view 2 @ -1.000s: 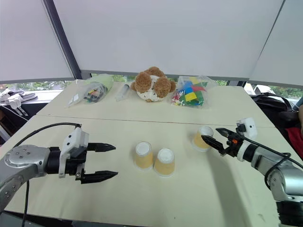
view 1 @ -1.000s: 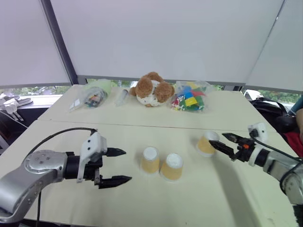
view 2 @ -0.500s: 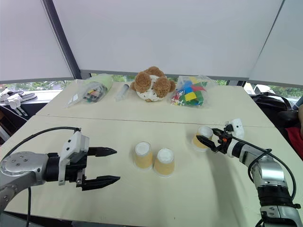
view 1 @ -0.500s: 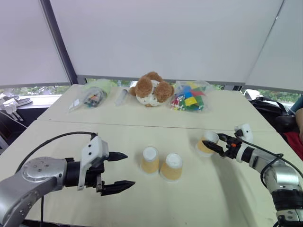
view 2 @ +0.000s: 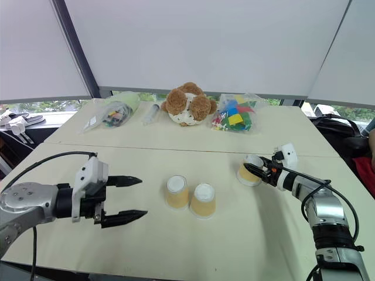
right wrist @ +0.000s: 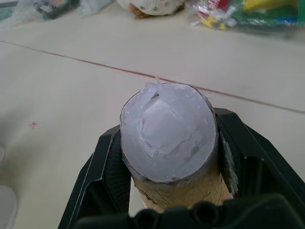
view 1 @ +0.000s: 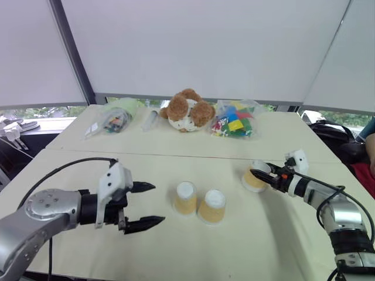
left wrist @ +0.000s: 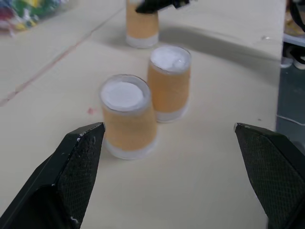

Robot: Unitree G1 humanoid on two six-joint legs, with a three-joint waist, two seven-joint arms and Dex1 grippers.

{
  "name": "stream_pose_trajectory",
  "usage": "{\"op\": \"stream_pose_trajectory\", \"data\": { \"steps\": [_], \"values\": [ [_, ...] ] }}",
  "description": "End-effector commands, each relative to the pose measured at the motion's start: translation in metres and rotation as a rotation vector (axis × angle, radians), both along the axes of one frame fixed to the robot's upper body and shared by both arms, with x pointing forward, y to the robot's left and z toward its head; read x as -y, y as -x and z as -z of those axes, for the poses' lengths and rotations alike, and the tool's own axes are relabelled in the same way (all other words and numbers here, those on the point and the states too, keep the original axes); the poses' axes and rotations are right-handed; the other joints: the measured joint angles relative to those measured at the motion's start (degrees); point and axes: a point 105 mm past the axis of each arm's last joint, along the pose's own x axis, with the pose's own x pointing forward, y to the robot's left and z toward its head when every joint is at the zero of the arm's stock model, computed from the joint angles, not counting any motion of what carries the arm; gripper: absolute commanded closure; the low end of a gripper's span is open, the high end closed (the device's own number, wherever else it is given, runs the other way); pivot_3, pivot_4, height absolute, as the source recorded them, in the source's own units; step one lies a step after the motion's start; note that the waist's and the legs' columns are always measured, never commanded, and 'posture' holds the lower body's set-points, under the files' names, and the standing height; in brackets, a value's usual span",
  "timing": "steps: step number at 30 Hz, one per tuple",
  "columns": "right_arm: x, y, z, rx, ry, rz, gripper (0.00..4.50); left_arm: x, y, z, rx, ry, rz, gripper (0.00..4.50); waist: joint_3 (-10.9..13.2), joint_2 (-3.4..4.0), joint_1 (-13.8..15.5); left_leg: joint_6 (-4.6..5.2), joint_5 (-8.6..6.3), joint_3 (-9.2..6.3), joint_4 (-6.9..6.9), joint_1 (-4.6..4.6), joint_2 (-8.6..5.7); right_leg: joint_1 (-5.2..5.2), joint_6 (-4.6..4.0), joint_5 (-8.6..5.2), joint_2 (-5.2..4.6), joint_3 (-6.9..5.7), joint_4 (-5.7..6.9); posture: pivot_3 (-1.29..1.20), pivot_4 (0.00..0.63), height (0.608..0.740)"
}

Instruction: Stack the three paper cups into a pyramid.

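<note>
Near the cream tabletop's (view 1: 176, 246) right edge, right gripper (right wrist: 167, 157) just clamped the third tan paper cup (view 1: 255, 177), ready for lifting; left gripper (view 1: 143, 205) gapes empty

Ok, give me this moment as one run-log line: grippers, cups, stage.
right gripper: shut on third cup | left gripper: open, holding nothing | two base cups: side by side on table | stage: top cup gripped, not stacked

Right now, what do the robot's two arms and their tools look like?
Both arms are silver-grey metal with rounded joints and loose black cables. Each wrist carries a white block. The left tool and right tool each have two black pointed fingers with textured inner faces.
</note>
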Motion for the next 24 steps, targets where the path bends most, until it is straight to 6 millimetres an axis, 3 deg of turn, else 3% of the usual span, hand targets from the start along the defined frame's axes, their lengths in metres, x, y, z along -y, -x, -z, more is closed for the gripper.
{"op": "stream_pose_trajectory", "data": {
  "steps": [1,5,11,24],
  "values": [
    [-0.047,0.021,-0.071,0.135,0.021,-0.272,2.40,-0.007,-0.003,-0.007,0.030,-0.024,-0.007,0.00,0.1,0.16,-0.2,0.00,0.00,-0.02,-0.01,0.00,0.01,-0.06,0.02,0.01,0.00,0.05,0.04,0.00,0.150,0.740],
    [-0.088,0.046,-0.094,0.110,0.034,-0.493,2.40,-0.012,-0.005,-0.008,0.027,-0.054,-0.006,0.00,0.1,0.13,-0.1,0.00,0.00,-0.05,-0.09,0.00,0.06,-0.19,0.01,0.00,0.06,0.02,0.15,0.00,0.150,0.740],
    [-0.128,0.068,-0.089,0.034,0.048,-0.667,2.40,-0.010,-0.005,-0.003,0.030,-0.063,-0.005,0.00,0.1,0.05,0.3,0.00,0.00,0.01,-0.09,-0.01,0.03,-0.18,-0.20,-0.11,-0.03,-0.01,0.14,0.00,0.150,0.740],
    [-0.148,0.071,-0.074,-0.007,0.076,-0.725,2.40,-0.005,-0.001,0.004,0.027,-0.058,-0.013,0.00,0.1,0.04,0.1,0.00,0.00,-0.01,-0.03,-0.03,0.02,-0.20,-0.18,-0.10,-0.05,0.01,0.15,0.00,0.150,0.740]
  ]
}}
